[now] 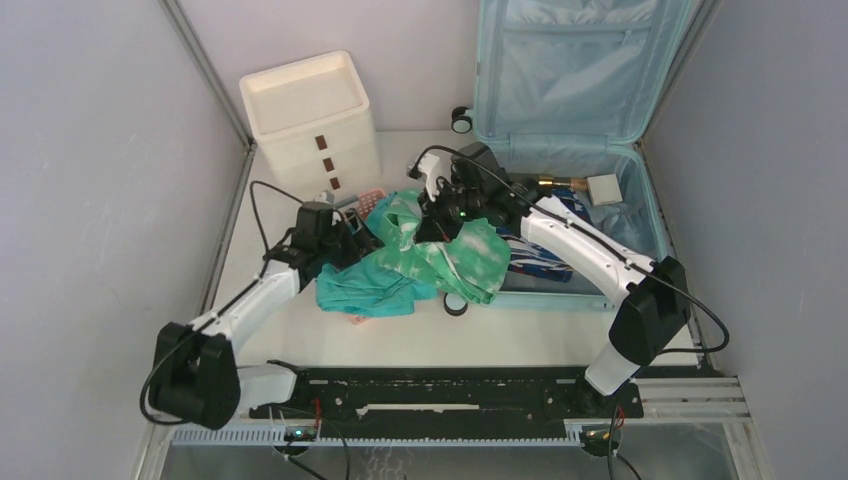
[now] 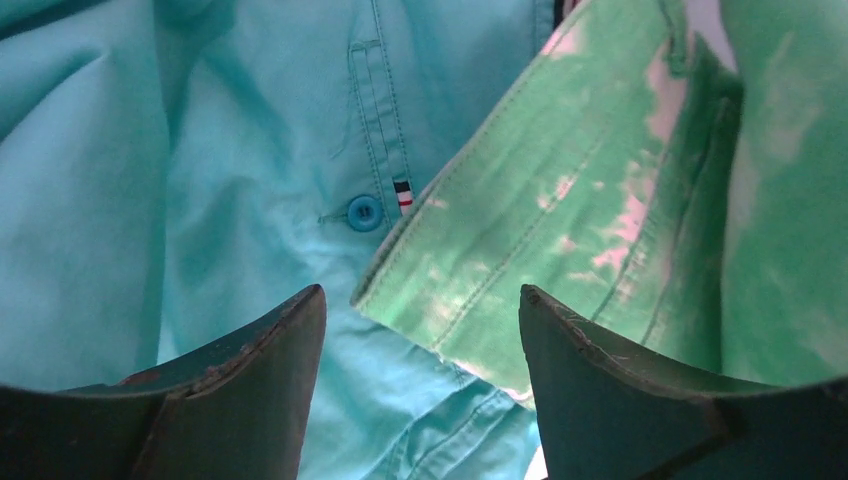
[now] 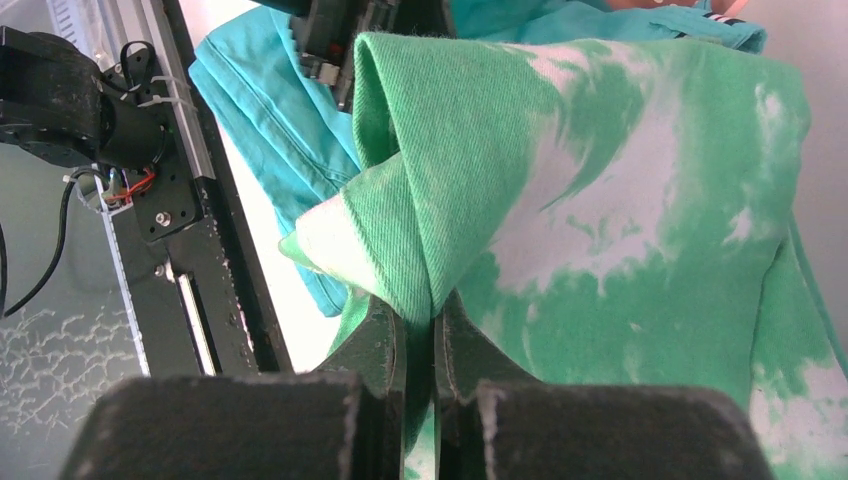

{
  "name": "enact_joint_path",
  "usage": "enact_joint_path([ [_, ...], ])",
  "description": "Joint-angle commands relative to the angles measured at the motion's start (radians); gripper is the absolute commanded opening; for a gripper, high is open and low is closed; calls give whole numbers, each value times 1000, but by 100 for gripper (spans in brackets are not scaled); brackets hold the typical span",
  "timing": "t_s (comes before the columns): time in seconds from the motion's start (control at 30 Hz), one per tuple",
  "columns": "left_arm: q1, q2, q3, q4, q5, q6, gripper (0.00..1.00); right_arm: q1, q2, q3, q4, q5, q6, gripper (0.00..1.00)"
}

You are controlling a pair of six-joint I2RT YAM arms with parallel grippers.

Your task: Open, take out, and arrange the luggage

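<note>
The pale blue luggage (image 1: 650,215) lies open at the back right, its lid (image 1: 575,65) propped against the wall. A green-and-white tie-dye garment (image 1: 460,255) hangs from my right gripper over the luggage's left edge. My right gripper (image 3: 421,310) is shut on a fold of this green garment (image 3: 600,200), holding it up. A teal shirt (image 1: 365,285) lies crumpled on the table to its left. My left gripper (image 2: 422,305) hovers open just above the teal shirt (image 2: 200,150) and the green garment's hem (image 2: 520,250), holding nothing.
A white three-drawer box (image 1: 310,120) stands at the back left. A pink basket (image 1: 368,200) peeks out behind the left arm. A dark patterned cloth (image 1: 540,255), a grey box (image 1: 604,188) and other items remain inside the luggage. A small round black object (image 1: 456,305) lies by its front edge.
</note>
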Motion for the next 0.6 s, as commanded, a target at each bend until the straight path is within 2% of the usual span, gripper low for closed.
enact_joint_path([
  [0.0, 31, 110, 106, 61, 176, 137, 75, -15, -32, -7, 43, 9, -18, 0],
  [0.23, 55, 249, 179, -17, 228, 241, 74, -19, -30, -11, 51, -4, -15, 0],
  [0.3, 61, 268, 186, -22, 249, 249, 69, -19, -29, -11, 51, -7, -15, 0],
  [0.33, 63, 273, 188, -20, 265, 251, 62, -19, -31, -10, 51, -9, -15, 0],
  [0.47, 64, 248, 199, -18, 313, 246, 22, -18, -39, -10, 52, -8, -27, 0],
  [0.57, 65, 191, 209, -23, 319, 243, 1, -20, -52, -10, 51, -11, -38, 0],
])
